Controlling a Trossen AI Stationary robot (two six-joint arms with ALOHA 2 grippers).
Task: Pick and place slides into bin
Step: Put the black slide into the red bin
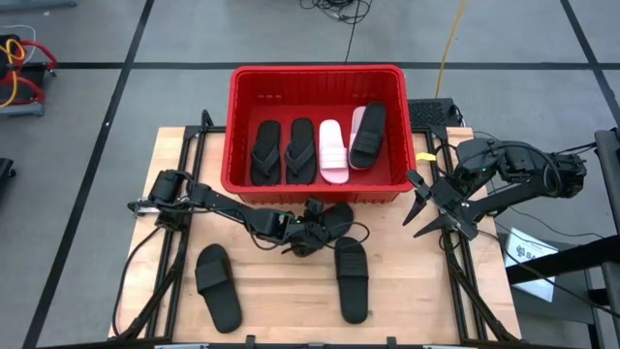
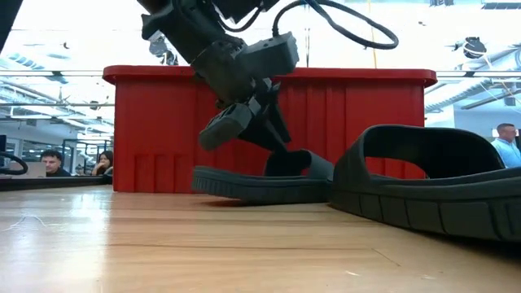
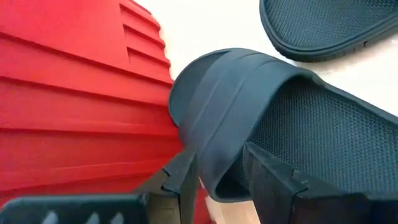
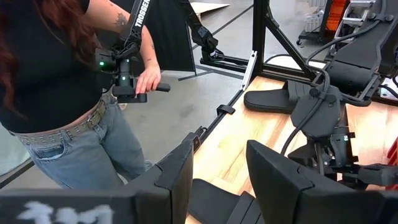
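Matt rubbery black slide (image 3: 292, 118), ribbed glossy red plastic bin (image 3: 74, 106), smooth wooden table (image 2: 203, 244).

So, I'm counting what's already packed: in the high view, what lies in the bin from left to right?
Black flip-flop → black flip-flop → pink slide → black slide on top of another pink slide, all in the bin.

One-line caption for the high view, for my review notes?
Left gripper part open at a black slide beside the red bin holding five sandals; right gripper open, waiting at the bin's right.
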